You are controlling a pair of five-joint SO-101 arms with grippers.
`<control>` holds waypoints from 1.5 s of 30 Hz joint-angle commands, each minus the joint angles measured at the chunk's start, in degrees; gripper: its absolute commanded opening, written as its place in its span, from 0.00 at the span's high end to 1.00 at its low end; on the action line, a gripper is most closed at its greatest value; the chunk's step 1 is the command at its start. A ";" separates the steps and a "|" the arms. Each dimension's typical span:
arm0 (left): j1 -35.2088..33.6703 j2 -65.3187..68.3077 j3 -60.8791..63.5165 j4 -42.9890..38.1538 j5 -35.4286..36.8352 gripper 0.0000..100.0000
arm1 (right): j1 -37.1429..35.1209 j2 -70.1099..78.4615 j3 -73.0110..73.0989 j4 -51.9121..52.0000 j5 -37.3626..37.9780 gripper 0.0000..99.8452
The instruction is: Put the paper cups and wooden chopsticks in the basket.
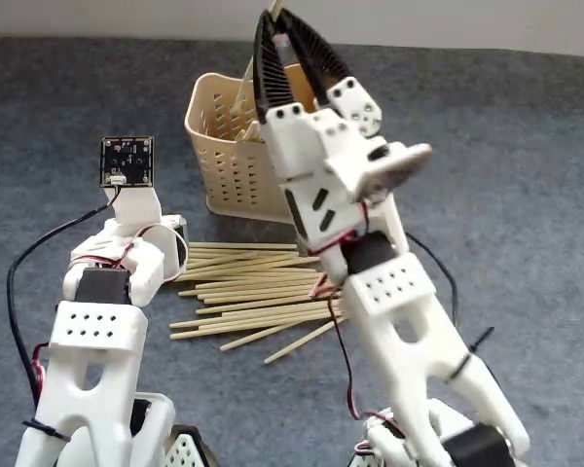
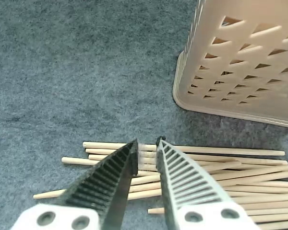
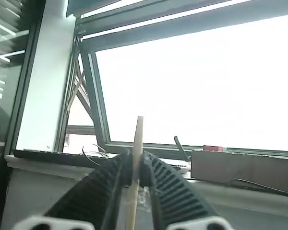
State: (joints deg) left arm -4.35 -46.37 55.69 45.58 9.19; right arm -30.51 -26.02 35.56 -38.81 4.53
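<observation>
left arm (image 1: 95, 326) folded low, left hand (image 2: 146, 143) pointing down, jaws parted by a narrow gap. right arm (image 1: 409, 302) raised well above it, right hand (image 1: 280, 24) angled upward, jaws clamped on one chopstick (image 3: 138, 132).

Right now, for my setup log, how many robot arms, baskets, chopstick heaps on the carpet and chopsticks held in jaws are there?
Robot arms: 2, the left arm and the right arm
Baskets: 1, the beige basket
Heaps on the carpet: 1, the chopstick heap
Chopsticks held in jaws: 1, the held chopstick, in the right arm's jaws
Total: 5
</observation>
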 commanded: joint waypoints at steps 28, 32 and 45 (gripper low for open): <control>-0.22 -1.45 -0.57 -1.05 0.09 0.92 | -0.92 -17.36 3.56 32.31 -9.32 0.89; -0.22 -1.36 -0.57 -1.05 0.09 0.92 | 0.13 -24.66 3.56 46.46 -12.92 0.89; -0.31 -1.36 -0.57 -1.05 0.09 0.92 | 0.22 -40.22 3.65 87.69 -13.36 0.89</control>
State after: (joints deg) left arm -4.35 -46.37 55.69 45.58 9.19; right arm -30.86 -62.15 39.60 38.90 -8.31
